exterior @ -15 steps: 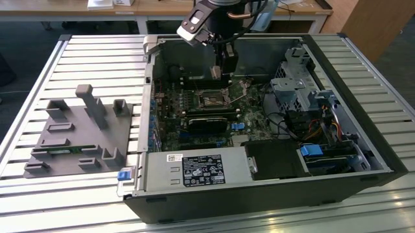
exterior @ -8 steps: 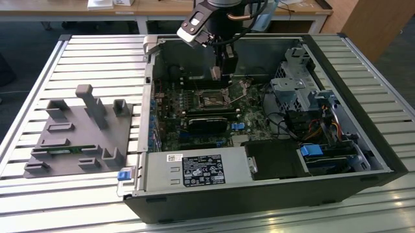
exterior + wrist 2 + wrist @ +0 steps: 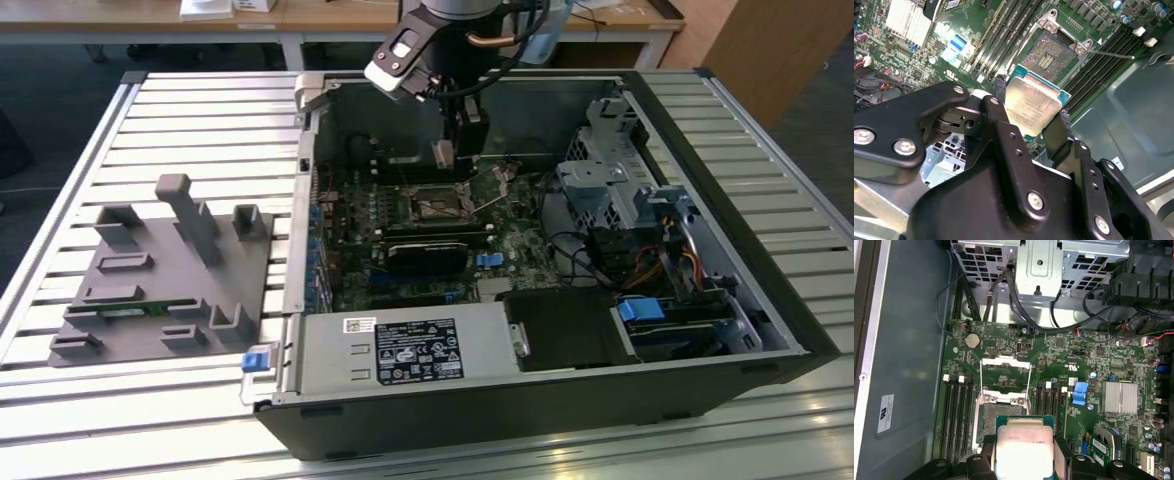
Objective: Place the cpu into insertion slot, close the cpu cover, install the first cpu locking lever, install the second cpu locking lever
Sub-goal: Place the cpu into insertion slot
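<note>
end effector is clamped on the cpu by two opposite edges, fingers only as wide as the chip. The cpu hangs in the air near the open socket, not seated, grey lid toward both wrist views. cpu cover is swung open off the socket. Exterior view: end effector at 12 o'clock of the socket, inside the PC case. Grey fixture on the table, at 9 o'clock of the case.

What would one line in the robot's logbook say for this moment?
gripper: shut on cpu | cpu: held near the empty socket, not seated | cpu cover: open
</note>
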